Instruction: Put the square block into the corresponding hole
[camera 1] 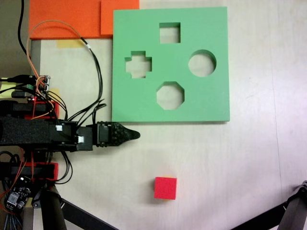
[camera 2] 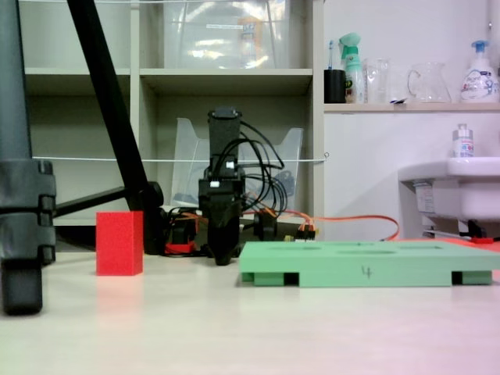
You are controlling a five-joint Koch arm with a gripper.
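On the pale tabletop, seen from above in a fixed view, lies a thick green foam board with four cutouts: a square hole near its far edge, a cross, a circle and an octagon. All four cutouts are empty. In the low side-on fixed view the same board lies flat, right of the arm.

The black robot arm reaches in from the left edge of the top view, just below the board's lower left corner. Its fingers show as a single dark point there, slightly open and holding nothing. In the side-on view the fingers hang low over the tabletop, beside the board's near corner.

The small bright red foam cube sits alone on the tabletop, apart from the fingers and below the board in the top view. In the side-on view the cube stands upright, left of the arm.

Judging from this, the task has barely begun. The cube is not yet grasped, and picking it up, carrying it across the board and seating it in the square hole all remain.
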